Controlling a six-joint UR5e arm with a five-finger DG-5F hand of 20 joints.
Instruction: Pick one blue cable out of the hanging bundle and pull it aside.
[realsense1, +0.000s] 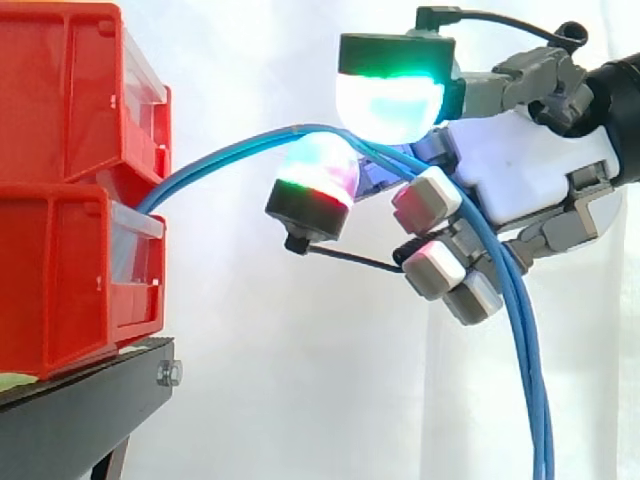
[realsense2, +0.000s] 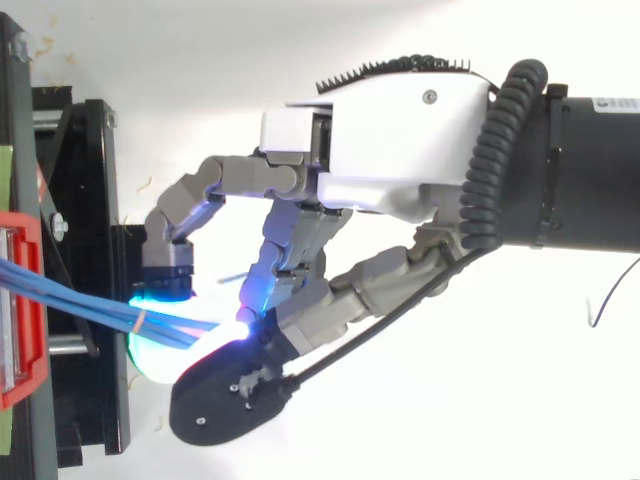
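Observation:
A bundle of thin blue cables (realsense1: 210, 165) rises out of the lower red bin (realsense1: 60, 280), arches to the right and hangs down at the right (realsense1: 530, 400). My hand (realsense1: 530, 165) comes in from the right with its fingers curled around the top of the arch. A green-cyan glowing pad (realsense1: 390, 100) sits above the cables and a red-green pad (realsense1: 315, 190) just below them, so the strands run between the two. In the top view the cables (realsense2: 80, 295) fan out from the bin and converge between the pads of my hand (realsense2: 400, 140). How many strands are pinched I cannot tell.
Two red bins are stacked at the left, the upper one (realsense1: 70, 90) over the lower, on a black stand (realsense1: 80, 410). In the top view the stand (realsense2: 85, 200) lies along the left edge. A white curtain hangs behind.

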